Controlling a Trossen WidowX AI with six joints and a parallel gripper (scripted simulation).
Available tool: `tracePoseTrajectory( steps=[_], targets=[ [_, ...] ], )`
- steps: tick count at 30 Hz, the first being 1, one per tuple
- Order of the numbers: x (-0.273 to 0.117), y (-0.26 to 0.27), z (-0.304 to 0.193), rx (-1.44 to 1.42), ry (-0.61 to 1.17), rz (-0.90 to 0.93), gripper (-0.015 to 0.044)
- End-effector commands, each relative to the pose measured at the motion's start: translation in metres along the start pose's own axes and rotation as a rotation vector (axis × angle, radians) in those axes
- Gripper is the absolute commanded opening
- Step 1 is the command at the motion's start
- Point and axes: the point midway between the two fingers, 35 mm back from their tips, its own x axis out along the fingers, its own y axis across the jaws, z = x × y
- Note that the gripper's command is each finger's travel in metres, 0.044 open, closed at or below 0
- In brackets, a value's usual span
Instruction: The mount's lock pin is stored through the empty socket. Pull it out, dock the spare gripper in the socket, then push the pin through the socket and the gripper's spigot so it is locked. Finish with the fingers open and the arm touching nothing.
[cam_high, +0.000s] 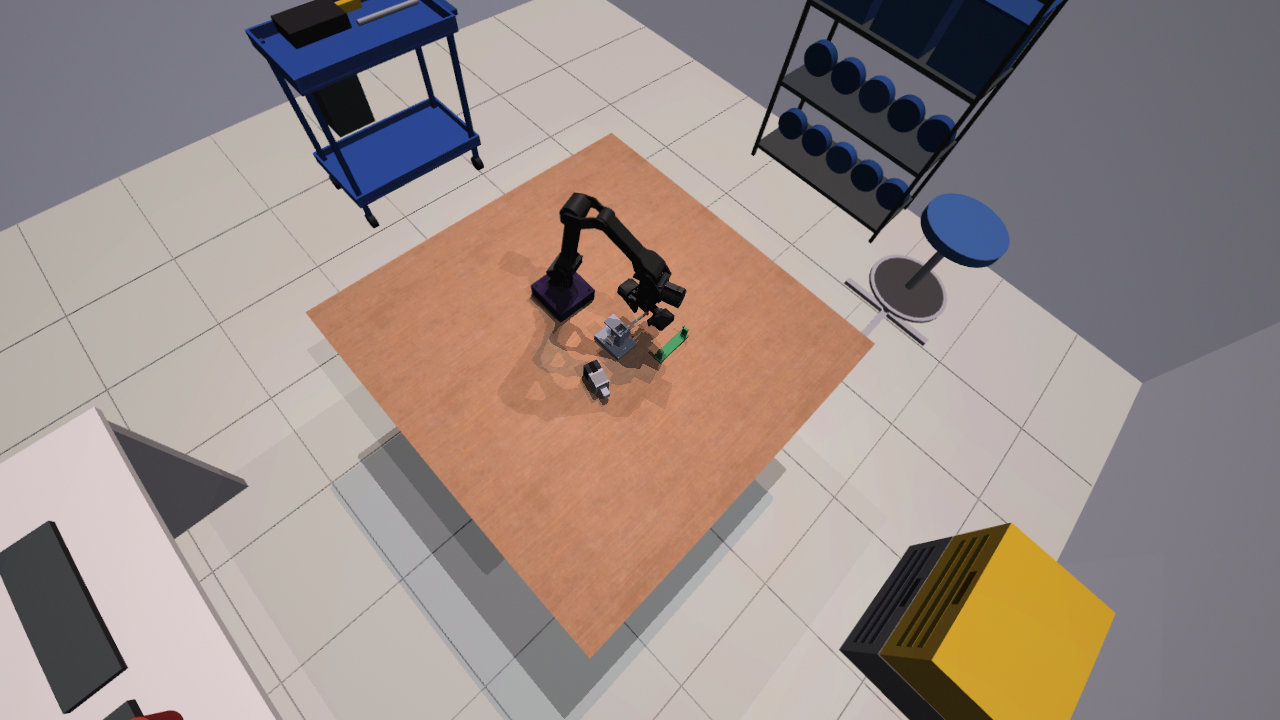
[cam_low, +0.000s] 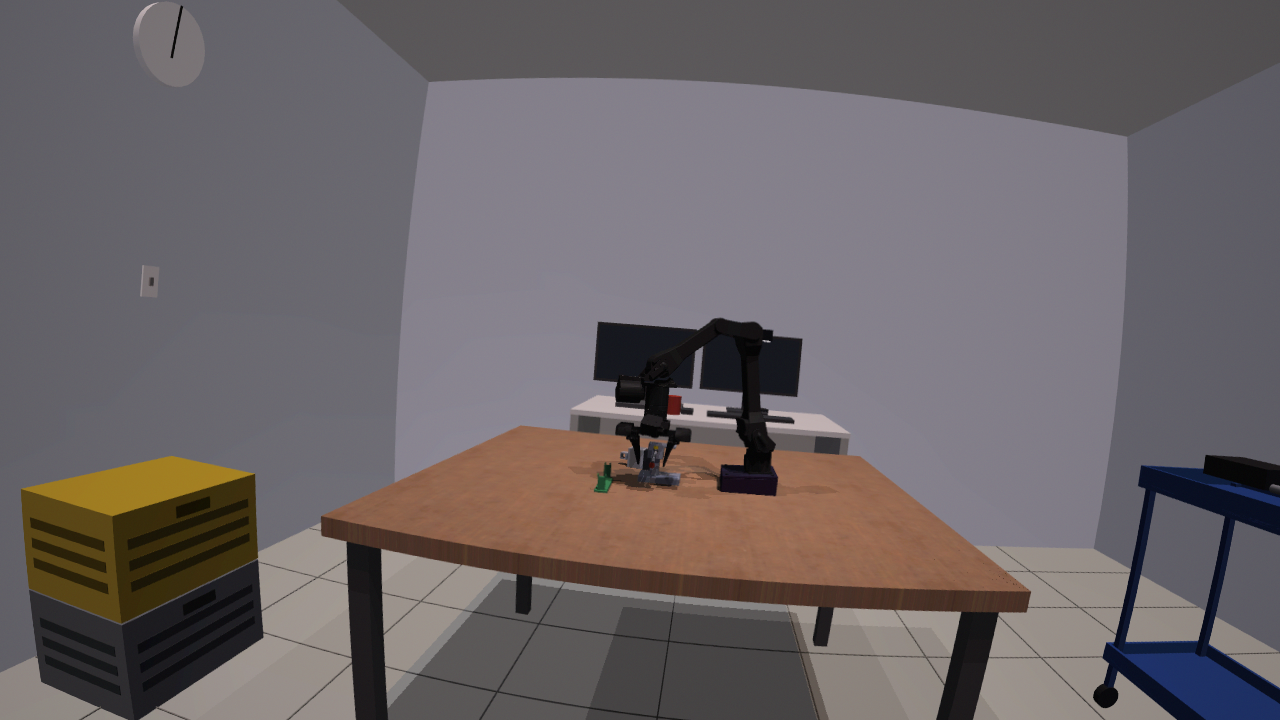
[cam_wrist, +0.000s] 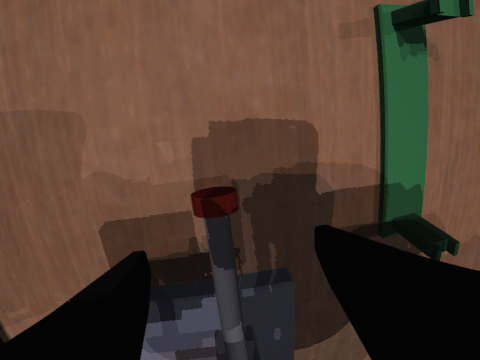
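Observation:
The lock pin (cam_wrist: 226, 280) (cam_high: 638, 322) is a grey rod with a red head and runs into the socket of the grey mount (cam_wrist: 270, 310) (cam_high: 612, 342) (cam_low: 663, 480). My gripper (cam_wrist: 232, 250) (cam_low: 652, 462) is open; in the wrist view one black fingertip is on each side of the pin's shaft, just behind the red head, with a gap on both sides. It holds nothing. The spare gripper (cam_high: 597, 379), white and black, lies on the table beside the mount. The pin's far end and the socket's inside are hidden in the wrist view.
A green cradle (cam_wrist: 405, 125) (cam_high: 672, 345) (cam_low: 604, 481) with two upright ends stands on the wooden table (cam_high: 572, 501) (cam_low: 554, 528), beyond the pin's head side of the mount. The arm's dark base (cam_high: 562, 297) (cam_low: 748, 480) stands on the mount's other side.

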Motion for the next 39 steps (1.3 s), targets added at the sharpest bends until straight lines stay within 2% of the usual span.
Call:
tracePoseTrajectory(
  steps=[1, 15, 26, 39],
  targets=[
    [0.009, 0.002, 0.000, 0.003, 0.001, 0.007, 0.0300],
    [0.020, 0.004, 0.000, 0.003, 0.001, 0.007, 0.0300],
    [0.020, 0.004, 0.000, 0.003, 0.001, 0.007, 0.0011],
    [0.018, 0.004, 0.001, 0.002, -0.017, 0.007, 0.0000]
  ],
)
